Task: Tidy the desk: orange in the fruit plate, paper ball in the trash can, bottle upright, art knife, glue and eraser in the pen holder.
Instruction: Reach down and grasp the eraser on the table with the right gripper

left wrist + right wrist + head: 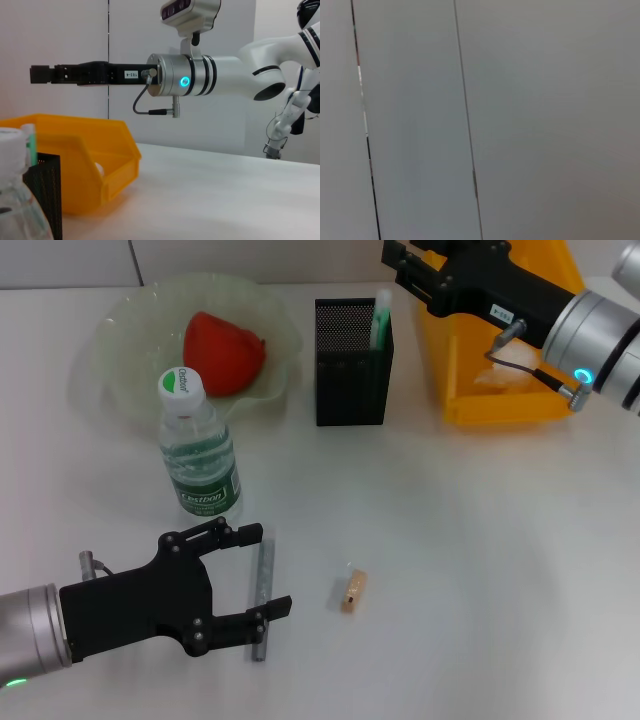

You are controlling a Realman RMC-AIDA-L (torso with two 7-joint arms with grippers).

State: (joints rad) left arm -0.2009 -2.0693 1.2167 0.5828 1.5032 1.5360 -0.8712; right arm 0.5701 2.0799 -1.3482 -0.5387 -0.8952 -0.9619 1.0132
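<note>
Left end effector (262, 580) open astride glue (261, 600); bottle (197, 454) label readable.

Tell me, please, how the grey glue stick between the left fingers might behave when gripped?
The glue looks stiff, thin and round, so it may roll on the table if nudged. Its smooth surface might slip unless the open left gripper closes squarely across it.

Left gripper (257, 575) spread low; right gripper (392, 262) raised, fingers visible
</note>
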